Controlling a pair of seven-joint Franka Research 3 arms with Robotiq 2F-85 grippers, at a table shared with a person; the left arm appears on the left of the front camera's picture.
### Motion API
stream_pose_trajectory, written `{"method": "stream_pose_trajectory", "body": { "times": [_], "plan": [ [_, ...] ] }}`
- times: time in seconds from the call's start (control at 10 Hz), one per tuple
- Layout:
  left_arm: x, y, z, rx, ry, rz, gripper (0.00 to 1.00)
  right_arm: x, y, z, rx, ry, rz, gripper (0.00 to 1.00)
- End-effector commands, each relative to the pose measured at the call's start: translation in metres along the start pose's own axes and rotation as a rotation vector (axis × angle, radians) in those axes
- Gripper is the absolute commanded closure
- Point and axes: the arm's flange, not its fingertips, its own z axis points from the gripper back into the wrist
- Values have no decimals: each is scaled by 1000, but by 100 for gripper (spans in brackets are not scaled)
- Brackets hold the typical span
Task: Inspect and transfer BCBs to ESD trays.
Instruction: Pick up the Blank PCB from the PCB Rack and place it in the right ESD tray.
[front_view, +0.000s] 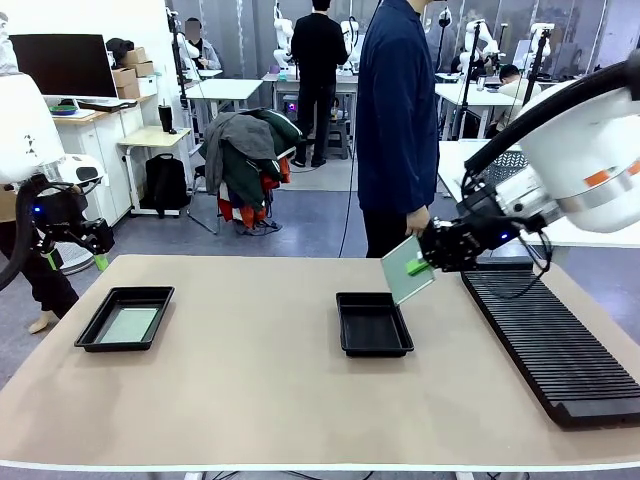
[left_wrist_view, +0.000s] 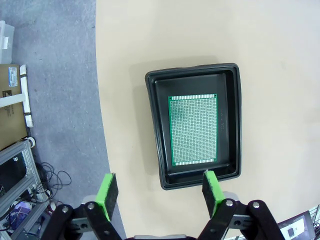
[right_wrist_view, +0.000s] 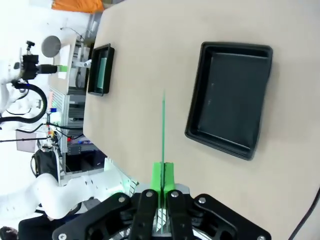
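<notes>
Right gripper (front_view: 424, 264) clamped on a green BCB (front_view: 407, 270), tilted at centre-right by the empty ESD tray (front_view: 343, 325), probably face-out for inspection. Left gripper (left_wrist_view: 160, 186) spread wide, parked over left-hand tray (front_view: 95, 317), second BCB (left_wrist_view: 193, 130) flat inside.

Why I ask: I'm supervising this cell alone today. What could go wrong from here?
1. The right fingers pinch the board by one edge only, tilted in the air; it might slip or twist free.
2. The board hangs beside the empty tray, not over it, so an early release could land it on the rim or the table.
3. The person's hand is close to those fingers and could be bumped.
</notes>
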Motion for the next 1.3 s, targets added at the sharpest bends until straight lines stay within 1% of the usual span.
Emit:
{"method": "stream_pose_trajectory", "body": {
  "times": [0.0, 0.3, 0.6, 0.9, 1.2],
  "plan": [
    [-1, 0, -2, -5, -7, 3, 10, 13, -9, -39, 34, -7, -9, 97],
    [-1, 0, -2, -5, -7, 3, 10, 23, -23, -78, 32, -12, -74, 97],
    [-1, 0, -2, -5, -7, 3, 10, 35, -42, -103, 32, 0, -84, 97],
    [-1, 0, -2, -5, -7, 3, 10, 40, -61, -113, 25, 14, -93, 97],
    [-1, 0, -2, -5, -7, 3, 10, 53, -76, -129, 21, 20, -98, 97]
  ]
}}
